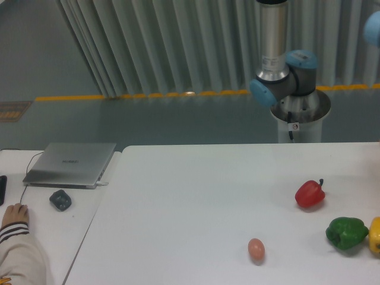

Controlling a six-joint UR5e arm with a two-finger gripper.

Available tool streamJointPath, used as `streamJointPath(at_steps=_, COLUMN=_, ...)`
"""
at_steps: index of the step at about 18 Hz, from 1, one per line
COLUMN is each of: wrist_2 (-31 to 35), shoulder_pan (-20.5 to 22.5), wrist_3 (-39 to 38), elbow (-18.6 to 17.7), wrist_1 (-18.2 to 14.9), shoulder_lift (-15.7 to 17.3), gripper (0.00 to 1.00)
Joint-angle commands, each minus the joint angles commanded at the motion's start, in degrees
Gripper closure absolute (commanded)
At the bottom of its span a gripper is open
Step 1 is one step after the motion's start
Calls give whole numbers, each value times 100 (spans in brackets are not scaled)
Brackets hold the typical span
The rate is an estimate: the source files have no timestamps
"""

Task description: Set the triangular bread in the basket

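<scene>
The triangular bread is out of view; no wedge-shaped pastry shows on the white table (196, 196). The basket is also out of view. My gripper lies beyond the right edge of the frame. Only the arm's upright column (273, 35), its blue-capped joint (285, 83) and a sliver of another blue joint (373, 27) at the top right show.
A red pepper (310, 193), a green pepper (346, 232), a yellow pepper (374, 236) cut by the right edge and a small egg (256, 249) lie on the table's right half. On the left side table are a laptop (71, 164), a dark mouse (60, 199) and a person's hand (13, 217).
</scene>
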Motion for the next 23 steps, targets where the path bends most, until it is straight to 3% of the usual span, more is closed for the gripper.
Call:
streamJointPath(at_steps=5, wrist_2=9, shoulder_pan=334, wrist_3=581, elbow=44, wrist_1=0, shoulder_lift=-168, gripper=100)
streamJointPath(at_steps=6, wrist_2=9, shoulder_pan=379, wrist_3=774, elbow=44, wrist_1=0, shoulder_lift=-168, gripper=80)
streamJointPath(at_steps=8, wrist_2=18, shoulder_pan=379, wrist_3=1073, elbow=10, wrist_1=9, shoulder_lift=-168, gripper=5)
streamJointPath(at_steps=9, wrist_2=26, shoulder_pan=379, wrist_3=1161, elbow=1, wrist_1=17, shoulder_lift=-159, gripper=0)
streamJointPath(at_steps=13, wrist_2=27, shoulder_pan=204, wrist_3=1206, elbow=-52, wrist_1=26, shoulder_lift=-54, gripper=0)
streamJointPath(at_steps=18, wrist_2=9, shoulder_pan=-446, wrist_3=1049, elbow=9, wrist_1=-61, shoulder_lift=95, gripper=0)
streamJointPath(at_steps=23, wrist_2=88, shoulder_pan=-1377, wrist_3=-250, elbow=220, wrist_1=-79, shoulder_lift=114, gripper=0)
